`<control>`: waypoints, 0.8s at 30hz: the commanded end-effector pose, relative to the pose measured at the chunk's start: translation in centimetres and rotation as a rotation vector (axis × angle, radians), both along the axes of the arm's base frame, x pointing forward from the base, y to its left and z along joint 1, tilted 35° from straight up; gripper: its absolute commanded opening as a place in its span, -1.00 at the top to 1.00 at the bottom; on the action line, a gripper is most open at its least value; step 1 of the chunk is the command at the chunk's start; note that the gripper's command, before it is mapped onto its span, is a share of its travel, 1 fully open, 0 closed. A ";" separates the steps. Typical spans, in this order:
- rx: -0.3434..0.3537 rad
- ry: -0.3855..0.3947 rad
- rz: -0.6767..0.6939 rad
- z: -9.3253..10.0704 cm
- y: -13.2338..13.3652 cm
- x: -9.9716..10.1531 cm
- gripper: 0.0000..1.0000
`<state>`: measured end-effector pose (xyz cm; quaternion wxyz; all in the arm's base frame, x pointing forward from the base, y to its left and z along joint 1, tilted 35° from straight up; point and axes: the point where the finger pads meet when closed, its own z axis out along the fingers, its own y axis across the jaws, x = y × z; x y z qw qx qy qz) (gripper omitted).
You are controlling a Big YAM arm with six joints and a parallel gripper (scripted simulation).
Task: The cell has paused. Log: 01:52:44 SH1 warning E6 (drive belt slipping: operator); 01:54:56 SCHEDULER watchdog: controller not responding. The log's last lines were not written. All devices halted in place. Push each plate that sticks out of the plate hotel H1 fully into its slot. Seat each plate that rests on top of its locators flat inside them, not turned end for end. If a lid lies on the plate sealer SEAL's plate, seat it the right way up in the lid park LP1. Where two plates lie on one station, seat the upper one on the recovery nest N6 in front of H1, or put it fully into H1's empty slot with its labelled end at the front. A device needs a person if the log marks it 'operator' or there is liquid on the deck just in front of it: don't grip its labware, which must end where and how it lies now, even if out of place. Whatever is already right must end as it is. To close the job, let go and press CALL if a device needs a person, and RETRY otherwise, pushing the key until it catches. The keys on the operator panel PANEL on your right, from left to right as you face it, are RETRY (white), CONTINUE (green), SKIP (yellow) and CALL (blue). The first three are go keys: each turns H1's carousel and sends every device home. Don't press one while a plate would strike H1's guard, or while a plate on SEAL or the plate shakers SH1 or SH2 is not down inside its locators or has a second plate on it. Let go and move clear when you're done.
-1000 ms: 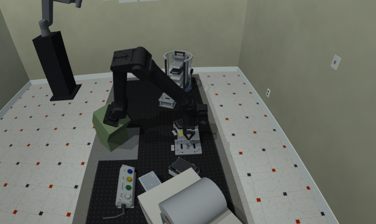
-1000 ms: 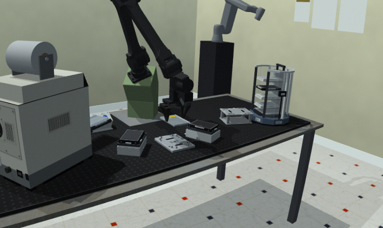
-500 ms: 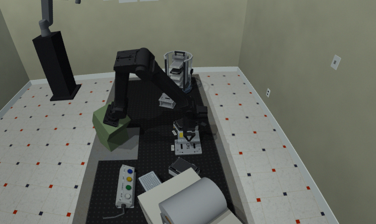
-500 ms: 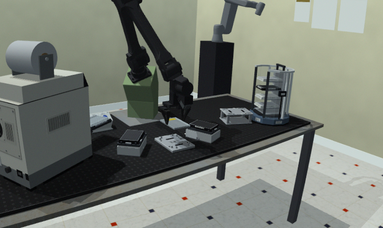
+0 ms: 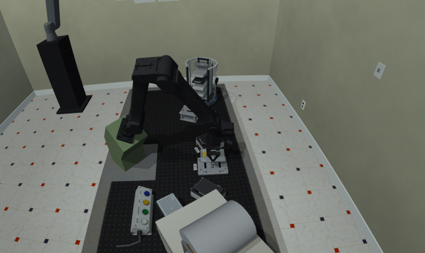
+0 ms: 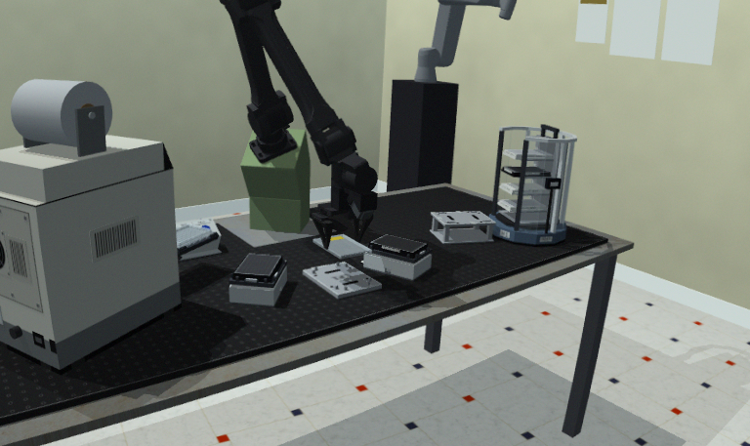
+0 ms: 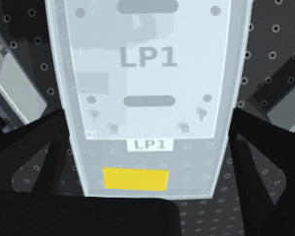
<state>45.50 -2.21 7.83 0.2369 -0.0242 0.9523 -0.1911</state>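
At the counter's near left corner a boxy grey machine (image 6: 82,242) with a roll on top blocks whatever lies on its far side. From above, a white well plate (image 5: 169,204) and a button box (image 5: 141,211) show beside it.

Along the near edge stand a small block carrying a dark plate (image 6: 257,278), a flat grey park plate (image 6: 342,278) and a second block with a dark plate (image 6: 396,256).

Just behind the park plate, the gripper (image 6: 343,232) points down. Its fingers (image 6: 326,234) are spread wide and pinch a clear lid (image 7: 147,92) by its long sides. The lid hangs level, above the counter. Through it the park plate's "LP1" marks read plainly, while the yellow patch sits at the gripper end. From above, the wrist covers only part of the lid, and the fingertips show at its long sides in the wrist view.

Toward the far right corner sit an empty raised stand (image 6: 461,223) and a round tower of shelves (image 6: 527,235). Whether any of its plates stick out is too small to make out.
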 end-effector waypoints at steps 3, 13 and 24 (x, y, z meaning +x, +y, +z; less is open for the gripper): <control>-0.007 0.016 0.002 -1.3 -0.7 0.2 -0.68; -0.006 0.002 0.002 -1.5 -1.0 1.4 -0.68; -0.006 -0.010 0.002 -1.7 -1.3 2.4 -0.68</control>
